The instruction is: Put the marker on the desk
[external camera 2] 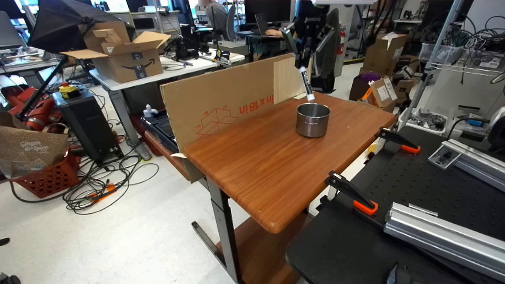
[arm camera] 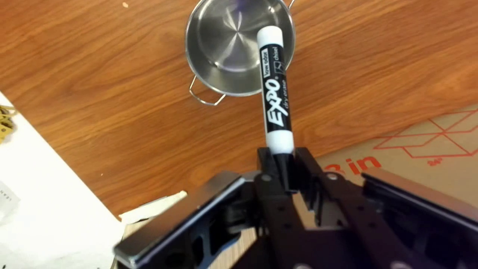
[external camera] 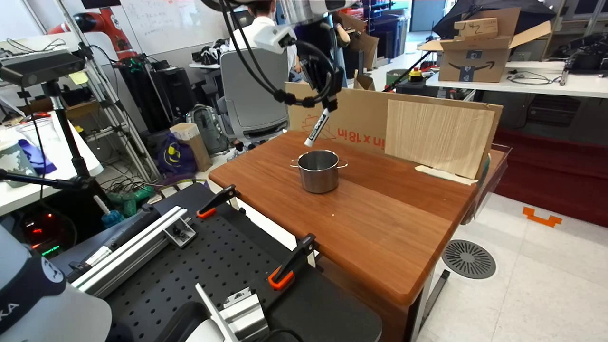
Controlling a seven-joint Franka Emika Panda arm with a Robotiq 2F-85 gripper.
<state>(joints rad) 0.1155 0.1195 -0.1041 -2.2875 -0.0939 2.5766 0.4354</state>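
Observation:
The marker is a white and black stick with a black end; it shows in both exterior views (external camera: 317, 128) (external camera 2: 306, 83) and in the wrist view (arm camera: 275, 93). My gripper (external camera: 329, 105) is shut on its black end, which shows between the fingertips in the wrist view (arm camera: 284, 160). The marker hangs tilted, its white end down, above the grey metal cup (external camera: 319, 179). In the wrist view the white end overlaps the opening of the cup (arm camera: 209, 74). The cup stands upright on the reddish-brown wooden desk (external camera: 375, 218), also seen in an exterior view (external camera 2: 244, 157). The marker does not touch the desk.
A cardboard sheet (external camera: 351, 114) stands along one desk edge, with a pale plywood board (external camera: 439, 137) against it. The black perforated bench (external camera: 209, 261) adjoins the opposite edge. Two black and orange clamps (external camera: 292, 263) (external camera: 216, 202) sit there. The cup has wire handles.

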